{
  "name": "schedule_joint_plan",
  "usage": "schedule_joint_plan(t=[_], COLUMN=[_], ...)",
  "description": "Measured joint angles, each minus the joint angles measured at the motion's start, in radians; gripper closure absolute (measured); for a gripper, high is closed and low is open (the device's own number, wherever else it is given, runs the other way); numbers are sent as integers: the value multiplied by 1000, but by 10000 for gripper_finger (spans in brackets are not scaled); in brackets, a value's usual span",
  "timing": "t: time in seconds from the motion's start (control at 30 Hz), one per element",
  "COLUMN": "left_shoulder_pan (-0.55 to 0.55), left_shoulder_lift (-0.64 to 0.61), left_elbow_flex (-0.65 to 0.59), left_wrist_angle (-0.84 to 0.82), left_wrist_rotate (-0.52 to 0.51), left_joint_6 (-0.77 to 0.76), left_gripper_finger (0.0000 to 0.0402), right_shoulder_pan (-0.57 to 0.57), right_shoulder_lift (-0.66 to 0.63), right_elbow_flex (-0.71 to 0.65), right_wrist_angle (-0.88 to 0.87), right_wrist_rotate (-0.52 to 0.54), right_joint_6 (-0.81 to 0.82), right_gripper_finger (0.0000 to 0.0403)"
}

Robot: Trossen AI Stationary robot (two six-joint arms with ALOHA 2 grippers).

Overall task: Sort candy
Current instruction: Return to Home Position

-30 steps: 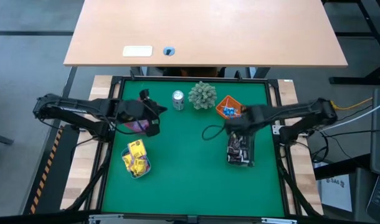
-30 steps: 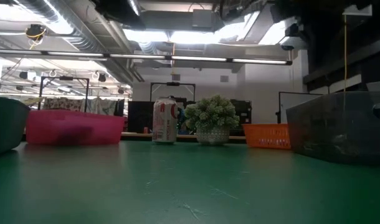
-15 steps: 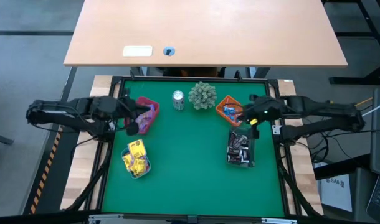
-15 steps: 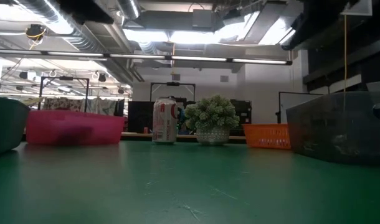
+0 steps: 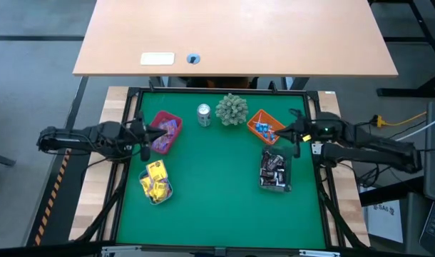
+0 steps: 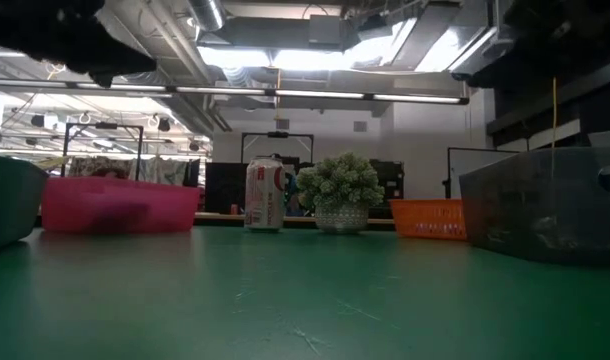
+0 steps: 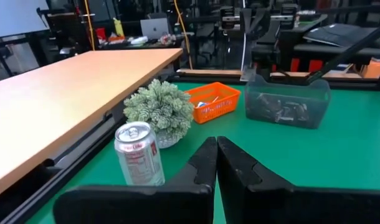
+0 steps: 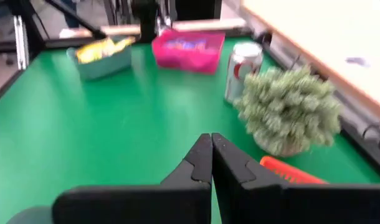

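The candy lies sorted in trays on the green mat. Yellow packets (image 5: pixel 155 182) fill a teal tray at the near left. Purple-wrapped pieces sit in the pink tray (image 5: pixel 165 131), blue pieces in the orange tray (image 5: pixel 262 126), and dark bars in the dark tray (image 5: pixel 274 171). My left gripper (image 5: pixel 145 137) is shut and empty at the mat's left edge, just left of the pink tray; its fingers (image 7: pixel 215 152) point almost level across the table. My right gripper (image 5: pixel 287 134) is shut and empty at the right edge, beside the orange tray; its fingers (image 8: pixel 210 148) also point across.
A silver can (image 5: pixel 204 114) and a green spiky plant ball (image 5: pixel 232 108) stand at the mat's far edge between the pink and orange trays. A wooden desk (image 5: pixel 235 36) lies beyond the mat. The mat's middle (image 5: pixel 217 178) is bare green.
Both arms have drawn back from the trays. My left gripper has gone from over the pink tray toward the table's left edge and sunk. My right gripper has gone from over the dark tray slightly toward the far edge and tipped up from pointing down to nearly level.
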State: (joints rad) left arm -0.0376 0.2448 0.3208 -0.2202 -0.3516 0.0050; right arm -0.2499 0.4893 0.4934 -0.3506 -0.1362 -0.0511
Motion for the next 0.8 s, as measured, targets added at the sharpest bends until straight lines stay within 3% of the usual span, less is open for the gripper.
schedule_joint_plan(t=[0.3, 0.5, 0.8], left_shoulder_pan=[0, 0, 0], left_shoulder_lift=[-162, -236, -242], left_elbow_flex=[-121, -178, -237], left_wrist_angle=[8, 7, 9], left_wrist_rotate=[3, 2, -1], left_joint_6=[-1, 5, -11], left_gripper_finger=[400, 400, 400], right_shoulder_pan=[-104, -140, -144], right_shoulder_lift=[-140, -166, -188], right_elbow_flex=[-163, -220, -368], right_wrist_angle=[123, 147, 322], right_wrist_rotate=[-140, -153, -199], right_joint_6=[-6, 5, 49], right_gripper_finger=[400, 400, 400])
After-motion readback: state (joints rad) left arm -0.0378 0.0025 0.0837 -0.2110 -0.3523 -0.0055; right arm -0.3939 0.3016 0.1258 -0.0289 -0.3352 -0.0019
